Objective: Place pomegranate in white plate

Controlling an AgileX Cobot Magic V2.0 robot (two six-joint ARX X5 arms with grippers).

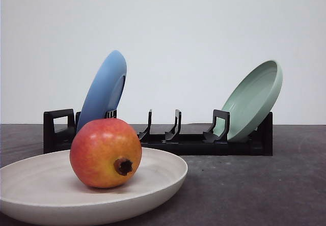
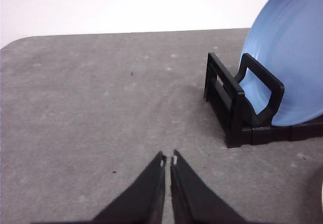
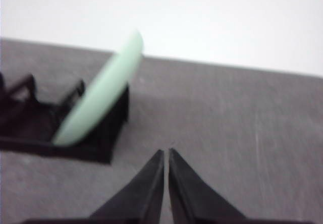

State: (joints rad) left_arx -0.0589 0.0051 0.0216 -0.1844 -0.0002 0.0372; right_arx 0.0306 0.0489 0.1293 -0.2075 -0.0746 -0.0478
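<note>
The pomegranate (image 1: 105, 152), red with orange-yellow patches and a dark calyx facing the camera, rests inside the white plate (image 1: 163, 175) at the near left of the table in the front view. My left gripper (image 2: 168, 160) is shut with nothing between its black fingertips, hovering over bare grey table short of the rack's end. In the right wrist view my right gripper (image 3: 165, 153) is likewise shut and holds nothing, over grey table beside the rack end that carries the green plate.
A black dish rack (image 1: 193, 143) stands across the back of the table. A blue plate (image 1: 104, 88) leans in its left end and a pale green plate (image 1: 254, 99) in its right end. A white wall lies behind.
</note>
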